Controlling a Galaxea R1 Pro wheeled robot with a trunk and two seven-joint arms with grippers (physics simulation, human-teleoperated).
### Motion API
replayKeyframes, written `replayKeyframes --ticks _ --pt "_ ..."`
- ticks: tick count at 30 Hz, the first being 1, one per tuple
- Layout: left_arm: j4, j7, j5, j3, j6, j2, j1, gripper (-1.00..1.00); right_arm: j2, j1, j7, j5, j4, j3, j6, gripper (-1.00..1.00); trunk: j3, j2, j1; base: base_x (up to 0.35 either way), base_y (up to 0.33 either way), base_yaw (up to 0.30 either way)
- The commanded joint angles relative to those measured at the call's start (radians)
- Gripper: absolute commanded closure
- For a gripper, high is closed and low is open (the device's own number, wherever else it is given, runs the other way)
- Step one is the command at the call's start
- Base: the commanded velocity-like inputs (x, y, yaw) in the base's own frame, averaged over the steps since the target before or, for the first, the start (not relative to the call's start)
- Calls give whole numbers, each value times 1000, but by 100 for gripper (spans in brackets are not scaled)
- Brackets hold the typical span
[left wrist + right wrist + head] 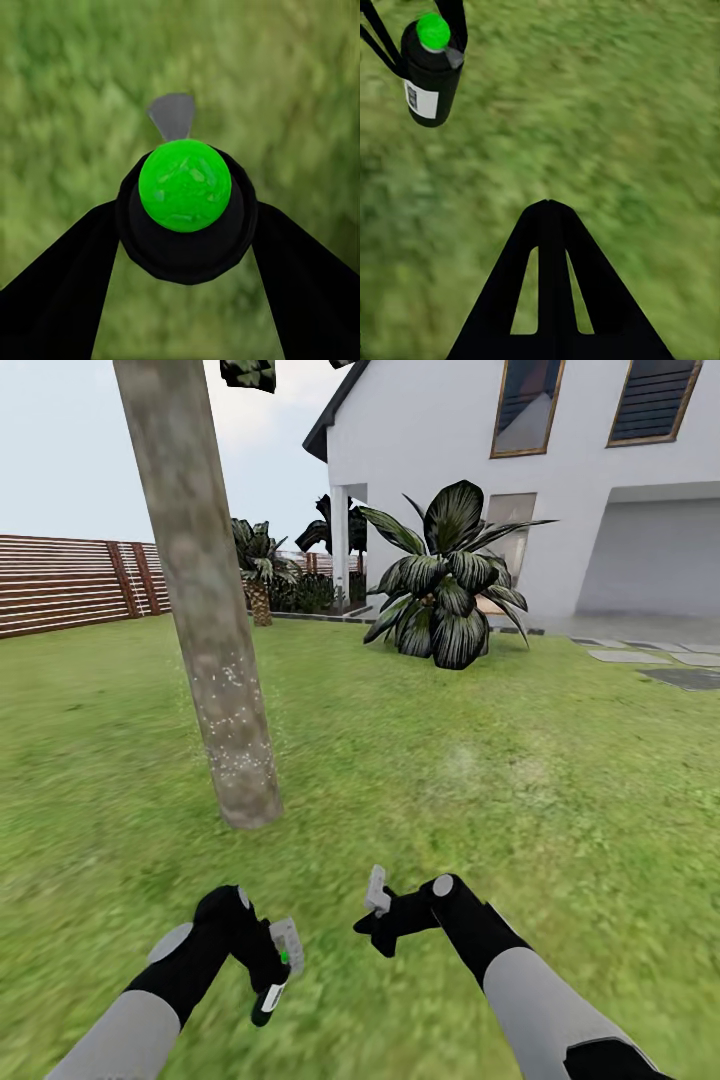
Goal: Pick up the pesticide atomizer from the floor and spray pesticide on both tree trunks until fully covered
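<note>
The tree trunk (205,610) is mottled beige-grey, dotted low down with tiny whitish specks of pesticide (232,732). The floor (450,760) is blurry green grass. The pesticide atomizer (186,214) is black with a bright green cap, a grey nozzle and a white label. The left tool (272,970) and the right tool (550,225) are black, on arms sleeved black and pale grey. The fence (60,582) at far left has brown horizontal slats. The house (450,440) is white. The broad-leaved plant (445,585) is dark green streaked with pale.
</note>
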Motion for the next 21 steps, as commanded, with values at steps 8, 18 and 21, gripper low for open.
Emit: replayKeyframes --ticks 8,18,21 --pt "28 -1 -41 0 4 -38 -25 100 17 0 1 0 -2 3 0 100 0 0 0 0 0 0" --pt "29 -64 -117 2 7 -92 -47 100 18 0 58 0 -35 1 0 100 0 0 0 0 0 0" --pt "29 -67 -110 3 7 -97 -47 100 18 0 59 0 -36 1 0 100 0 0 0 0 0 0"
